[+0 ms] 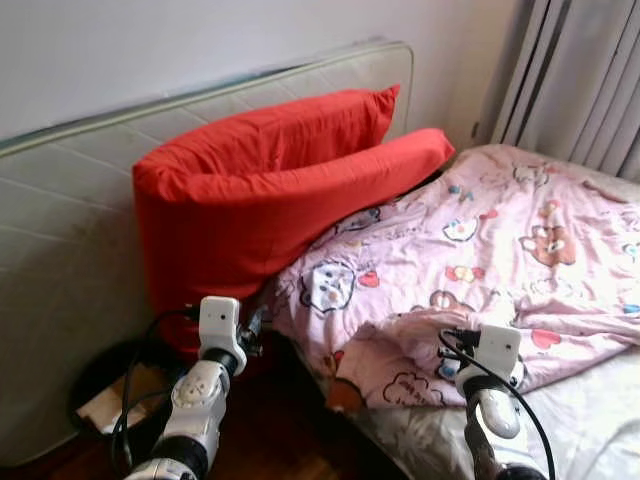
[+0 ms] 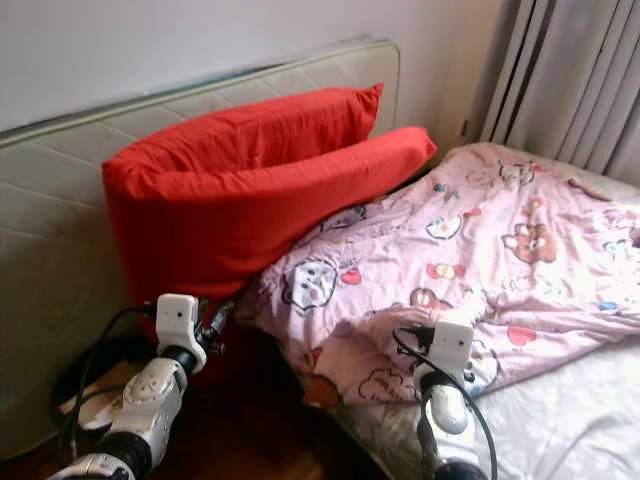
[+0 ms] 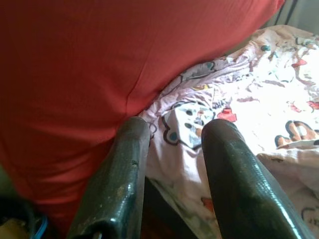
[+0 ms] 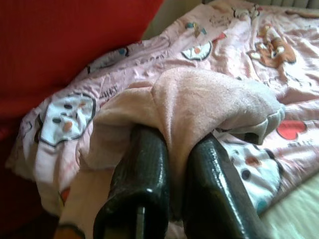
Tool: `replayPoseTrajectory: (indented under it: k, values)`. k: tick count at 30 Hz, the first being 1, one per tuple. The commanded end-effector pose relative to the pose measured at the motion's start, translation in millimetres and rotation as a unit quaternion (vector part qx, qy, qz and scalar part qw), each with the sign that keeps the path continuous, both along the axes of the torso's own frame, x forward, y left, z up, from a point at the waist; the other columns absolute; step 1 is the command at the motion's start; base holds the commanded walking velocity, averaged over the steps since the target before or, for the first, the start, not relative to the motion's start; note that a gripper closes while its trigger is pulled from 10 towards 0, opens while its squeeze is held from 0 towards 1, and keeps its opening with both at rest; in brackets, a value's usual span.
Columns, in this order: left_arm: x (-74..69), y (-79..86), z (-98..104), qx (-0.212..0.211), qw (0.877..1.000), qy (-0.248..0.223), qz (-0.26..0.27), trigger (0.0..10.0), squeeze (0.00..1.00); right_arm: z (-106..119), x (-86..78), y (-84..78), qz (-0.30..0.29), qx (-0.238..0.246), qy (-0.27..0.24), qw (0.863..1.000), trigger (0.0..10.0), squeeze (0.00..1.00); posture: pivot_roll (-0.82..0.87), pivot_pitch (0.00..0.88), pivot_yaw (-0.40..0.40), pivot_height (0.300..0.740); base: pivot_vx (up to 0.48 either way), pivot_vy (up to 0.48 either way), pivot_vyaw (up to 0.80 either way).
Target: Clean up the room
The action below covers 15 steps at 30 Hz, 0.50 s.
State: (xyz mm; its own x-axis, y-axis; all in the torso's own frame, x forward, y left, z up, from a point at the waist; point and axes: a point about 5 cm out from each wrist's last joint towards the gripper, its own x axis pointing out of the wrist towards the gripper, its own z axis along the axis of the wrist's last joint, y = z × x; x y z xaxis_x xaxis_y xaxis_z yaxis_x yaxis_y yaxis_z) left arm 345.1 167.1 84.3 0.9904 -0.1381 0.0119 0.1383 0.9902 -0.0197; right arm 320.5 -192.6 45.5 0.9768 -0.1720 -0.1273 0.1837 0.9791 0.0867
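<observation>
Two hands at the bed edge: right hand (image 4: 172,149) pinching the pink blanket's (image 1: 480,250) fold, left hand (image 3: 172,144) narrowly parted, empty, by the red pillow (image 1: 260,200). Bed-making step, I'd say; next, pull the blanket flat.

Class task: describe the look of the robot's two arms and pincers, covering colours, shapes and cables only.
Both arms are silver with rounded, jointed segments. Each ends in a white boxy block at the wrist, with black cables looping off it. The left pincer and the right pincer each have two long, glossy black fingers with rounded tips; the left one's fingers look scuffed.
</observation>
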Motion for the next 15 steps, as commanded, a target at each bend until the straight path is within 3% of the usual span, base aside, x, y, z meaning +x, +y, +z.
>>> replayPoseTrajectory:
  k: [1, 15]
  values:
    - [-1.5, 2.8, -2.3, -0.003, 1.000, 0.003, 0.005, 10.0, 0.00, 2.4, 1.5, 1.2, 0.000, -0.001, -0.006, 1.000, 10.0, 0.00, -0.05, 0.038, 0.032, 0.740, -0.251, 0.000, 0.00]
    - [-1.6, 2.6, -2.5, -0.002, 1.000, 0.003, 0.002, 10.0, 0.00, 2.5, 1.4, 2.2, -0.002, -0.003, -0.008, 1.000, 10.0, 0.00, -0.05, 0.028, 0.035, 0.740, -0.249, 0.000, 0.00]
